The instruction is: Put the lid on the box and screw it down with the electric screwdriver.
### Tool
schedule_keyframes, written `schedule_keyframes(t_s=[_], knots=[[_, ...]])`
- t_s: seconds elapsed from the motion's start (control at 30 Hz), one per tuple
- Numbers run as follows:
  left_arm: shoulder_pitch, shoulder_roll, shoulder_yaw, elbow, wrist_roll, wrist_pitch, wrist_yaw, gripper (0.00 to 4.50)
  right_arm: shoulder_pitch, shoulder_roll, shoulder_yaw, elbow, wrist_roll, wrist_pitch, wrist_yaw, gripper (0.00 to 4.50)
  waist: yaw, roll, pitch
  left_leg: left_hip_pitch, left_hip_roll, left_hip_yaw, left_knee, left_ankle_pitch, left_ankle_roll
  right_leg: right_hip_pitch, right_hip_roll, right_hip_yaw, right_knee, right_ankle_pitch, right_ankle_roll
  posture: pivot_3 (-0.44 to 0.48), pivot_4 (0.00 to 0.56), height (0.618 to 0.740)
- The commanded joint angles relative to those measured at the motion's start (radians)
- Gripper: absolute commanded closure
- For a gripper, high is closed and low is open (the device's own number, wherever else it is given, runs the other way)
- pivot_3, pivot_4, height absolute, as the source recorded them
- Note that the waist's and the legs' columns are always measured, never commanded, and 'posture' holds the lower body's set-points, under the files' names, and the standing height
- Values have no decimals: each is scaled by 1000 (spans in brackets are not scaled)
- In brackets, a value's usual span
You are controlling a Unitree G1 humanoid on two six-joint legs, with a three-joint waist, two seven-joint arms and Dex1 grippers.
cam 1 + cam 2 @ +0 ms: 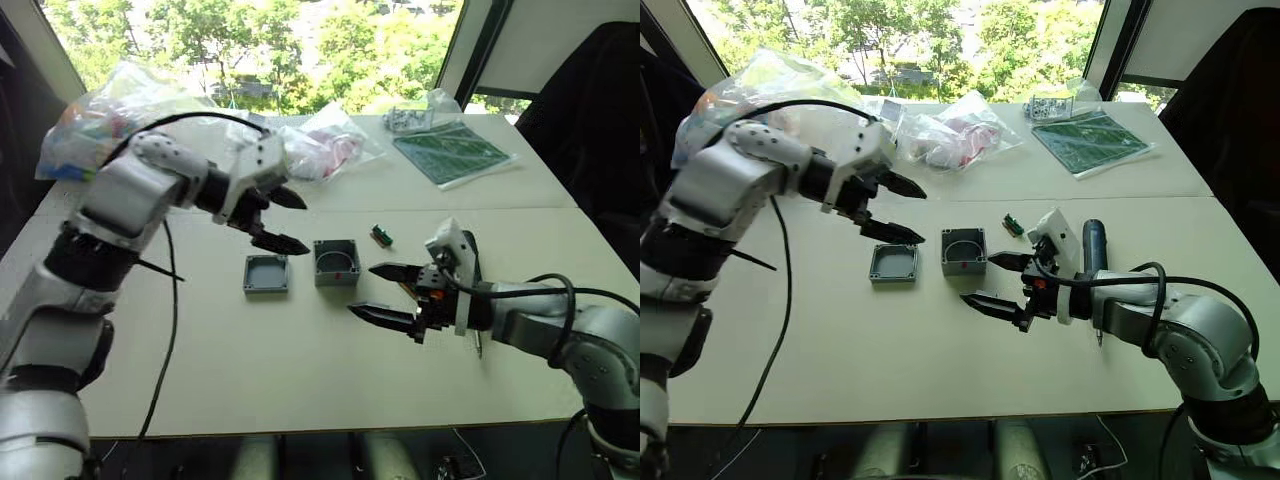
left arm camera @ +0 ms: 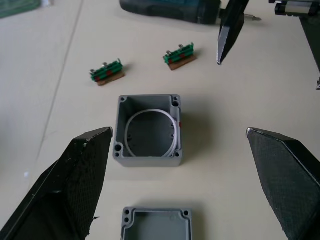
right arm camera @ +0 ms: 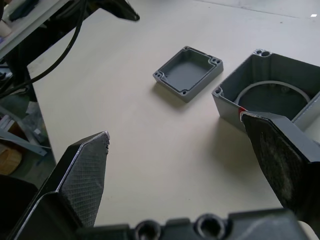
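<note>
Sitting apart on the pale table (image 1: 300, 370), the lid (image 1: 266, 273) and the box (image 1: 337, 262) show that nothing of the task is done so far. Near the middle of the left eye view, the box stands open side up just right of the lid, a narrow strip of table between them. The lid lies hollow side up, so it looks as though it must be turned over before it can seat on the box. Inside the box a pale ring rests against the walls, and a tiny red spot marks one edge.

The left gripper (image 1: 280, 220) hangs above the lid in the centre left of the frame, its 2 black fingers spread wide and holding nothing. The right gripper (image 1: 385, 293) sits lower, right of centre and just right of the box, likewise spread wide and empty.

The electric screwdriver (image 1: 1093, 252) lies on the table at centre right of the right eye view, behind the right forearm, untouched. Near the box lie 2 small green terminal blocks (image 2: 106, 73), seen best in the upper part of the left wrist view.

Still to come, by my reading: picking up the lid, flipping and seating it, then fetching the screwdriver and driving the corner screws. No screws can be made out.
</note>
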Motion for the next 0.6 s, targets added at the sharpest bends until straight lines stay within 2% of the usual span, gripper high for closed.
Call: schedule_keyframes(t_s=[0.03,0.17,0.37,0.6], knots=[[-67,-83,-82,158,135,-88,-54,94,42,16,-13,-43,-50,-45,-27,0,2,0,0,0,0,-1,0,0,0,0,0,0,2,-1,2,0,150,740],[-96,-211,-115,342,234,-190,-43,94,111,20,-54,-76,-61,-56,-54,0,5,0,0,0,1,-2,0,0,0,-1,1,0,5,-2,2,0,150,740],[-113,-344,-110,512,320,-273,-44,94,175,27,-97,-121,-59,-51,-98,0,9,0,0,0,0,-1,4,0,0,-2,1,1,8,-2,2,0,150,740],[-117,-436,-96,620,387,-342,-57,94,193,53,-123,-170,-28,-26,-178,0,7,0,0,0,0,-1,10,0,0,-1,1,1,13,-2,2,0,150,740]])
